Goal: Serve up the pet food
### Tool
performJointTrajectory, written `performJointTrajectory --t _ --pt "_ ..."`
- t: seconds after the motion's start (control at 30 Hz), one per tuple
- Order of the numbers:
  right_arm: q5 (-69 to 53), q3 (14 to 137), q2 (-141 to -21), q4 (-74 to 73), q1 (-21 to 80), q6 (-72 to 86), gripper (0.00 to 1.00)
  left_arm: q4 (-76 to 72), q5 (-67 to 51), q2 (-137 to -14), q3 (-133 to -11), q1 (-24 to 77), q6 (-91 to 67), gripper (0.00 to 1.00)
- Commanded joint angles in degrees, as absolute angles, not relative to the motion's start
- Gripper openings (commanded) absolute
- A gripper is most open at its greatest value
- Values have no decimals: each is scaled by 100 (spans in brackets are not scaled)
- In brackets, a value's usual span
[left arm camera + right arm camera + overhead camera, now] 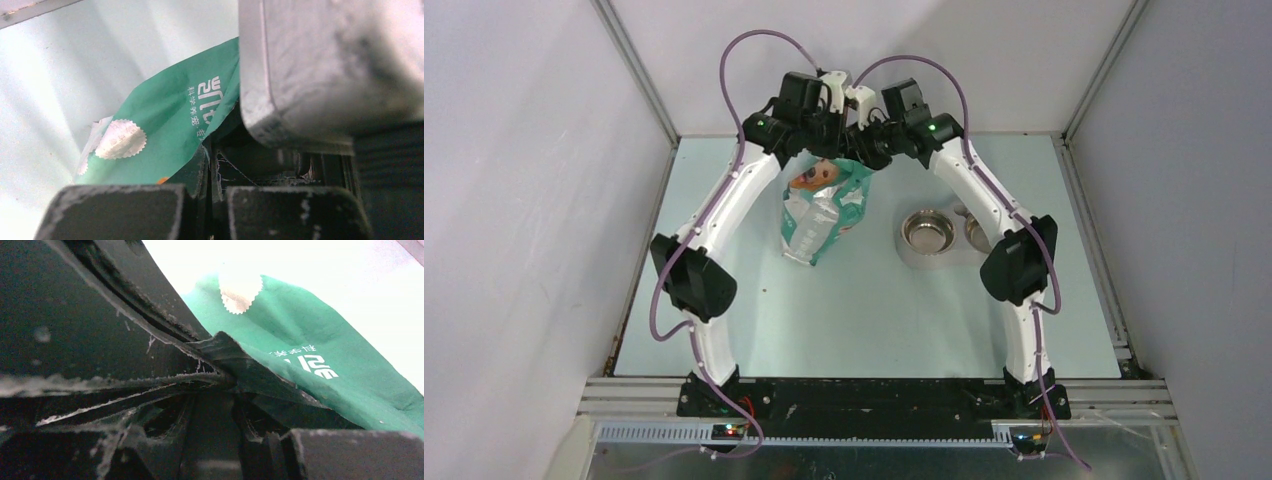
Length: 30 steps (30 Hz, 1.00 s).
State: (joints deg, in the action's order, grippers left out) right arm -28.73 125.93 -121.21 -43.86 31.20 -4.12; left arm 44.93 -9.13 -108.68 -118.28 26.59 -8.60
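Note:
The teal-green pet food bag point(824, 215) hangs upright at the back middle of the table, its top edge held by both grippers. My left gripper point(827, 140) is shut on the bag's top edge; the left wrist view shows the green bag point(165, 130) pinched between the closed jaws of the gripper point(218, 150). My right gripper point(871, 143) is shut on the same top edge from the right; the right wrist view shows the bag point(310, 365) running into the gripper point(225, 377). No kibble shows in any view. The steel bowl point(927, 233) looks empty.
A second steel bowl point(975, 232) sits to the right of the first in the same holder, partly hidden by the right arm. White walls and metal frame rails close in the table on the left, back and right.

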Motion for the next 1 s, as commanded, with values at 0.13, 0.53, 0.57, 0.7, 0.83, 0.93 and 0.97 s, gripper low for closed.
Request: performJointTrajectory --t 0.13,0.53,0.57,0.7,0.83,0.93,0.97 --pt "-5427 12394 -12817 -5920 3325 -418 0 4806 -436 -11130 -12160 2558 -363 0" --pt "-6908 10879 -11881 -1421 2281 3291 0 4929 -66 -10779 -11923 2662 391 0" --pt "-6943 10911 -11904 -1317 2252 3421 0 4934 -30 -10760 -11907 2698 522 0" --pt "-7149 11130 -12074 -864 2046 4178 0 5174 314 -10822 -12140 2739 724 0" --pt "-7023 11230 -11955 -910 1916 4236 0 5382 549 -10992 -12583 2735 883 0" --pt "-6776 11451 -11819 -1494 1879 3818 0 5298 642 -10956 -12625 2729 980 0" --pt "-6699 11518 -11775 -1694 1863 3699 0 5247 646 -10931 -12622 2727 987 0"
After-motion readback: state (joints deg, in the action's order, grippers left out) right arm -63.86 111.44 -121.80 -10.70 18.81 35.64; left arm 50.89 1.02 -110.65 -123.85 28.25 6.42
